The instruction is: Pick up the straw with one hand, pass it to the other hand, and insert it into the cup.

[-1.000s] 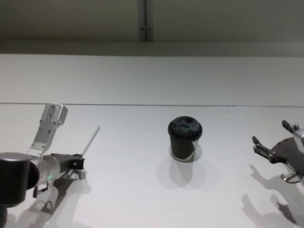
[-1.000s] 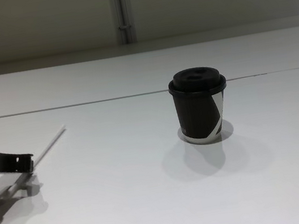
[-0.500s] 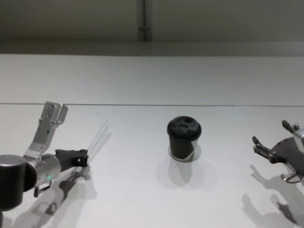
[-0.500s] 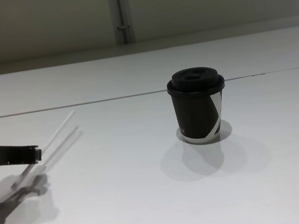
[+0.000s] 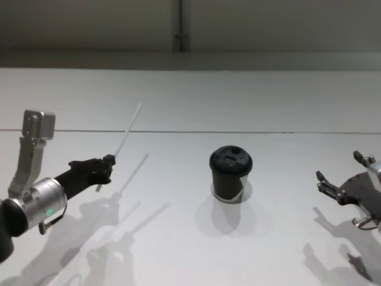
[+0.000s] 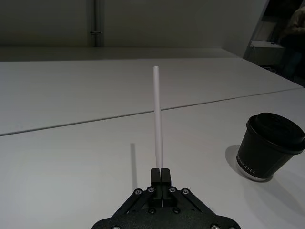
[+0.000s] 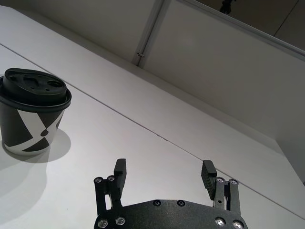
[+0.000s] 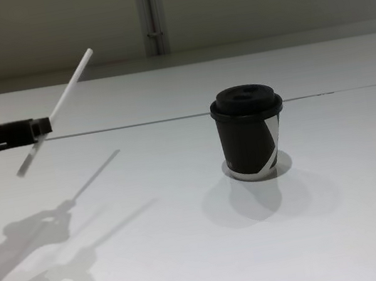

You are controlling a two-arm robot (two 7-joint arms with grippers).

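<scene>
The left hand, clamped near the lower end of the thin translucent-white plastic straw, holds it slanting up and forward past its tips. The right hand, spread apart, sits to the right of the dark striped lidded paper cup.

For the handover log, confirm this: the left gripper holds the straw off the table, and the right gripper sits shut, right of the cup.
Wrong: the right gripper is open, jaws apart in the right wrist view. The left gripper does hold the straw aloft.
</scene>
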